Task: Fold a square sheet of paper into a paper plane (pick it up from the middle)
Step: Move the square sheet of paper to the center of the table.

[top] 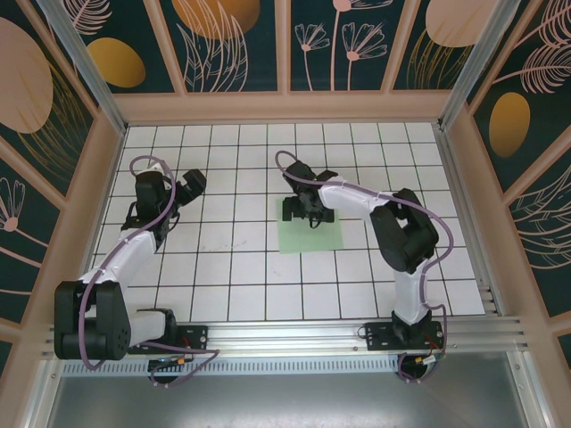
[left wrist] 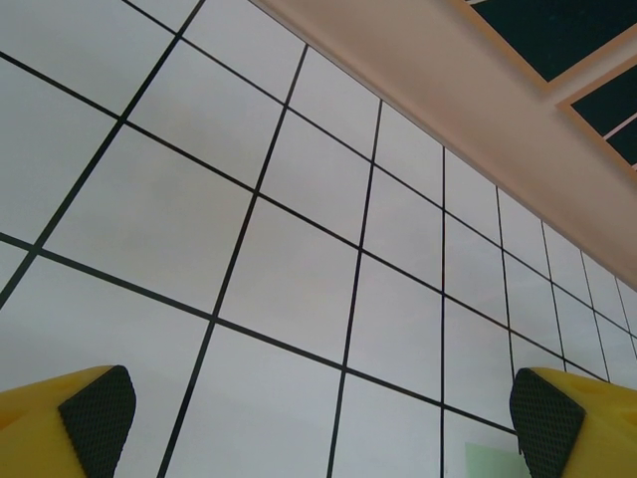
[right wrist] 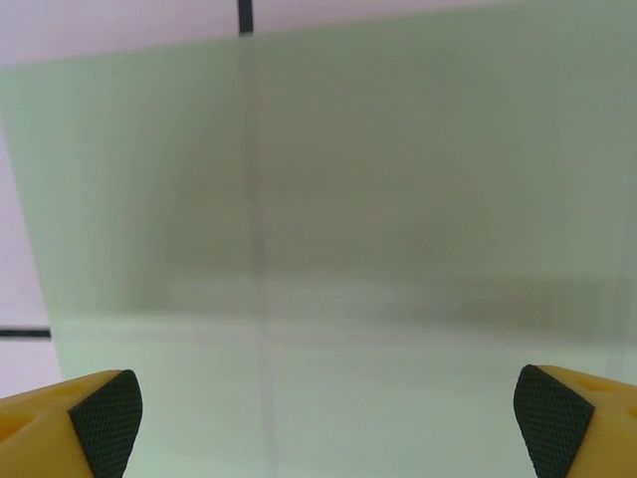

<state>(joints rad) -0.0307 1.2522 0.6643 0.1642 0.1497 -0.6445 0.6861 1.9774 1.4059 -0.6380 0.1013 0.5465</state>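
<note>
The square sheet of paper [top: 310, 235] lies flat on the gridded table near its middle, pale green and thin; grid lines show faintly through it in the right wrist view [right wrist: 378, 199]. My right gripper [top: 309, 212] hangs low over the sheet's far edge, jaws wide apart with nothing between them; its black pads [right wrist: 105, 416] frame the paper close below [right wrist: 323, 428]. My left gripper [top: 190, 187] is open over bare tiles at the left, well away from the sheet; a green corner of the sheet [left wrist: 490, 462] peeks beside its right fingertip. The paper plane is not formed; the sheet is unfolded.
White tiled table [top: 223, 267] with black grid lines, boxed in by pale wooden walls [top: 277, 105] on three sides. A metal rail [top: 294, 334] with both arm bases runs along the near edge. Free tiles surround the sheet.
</note>
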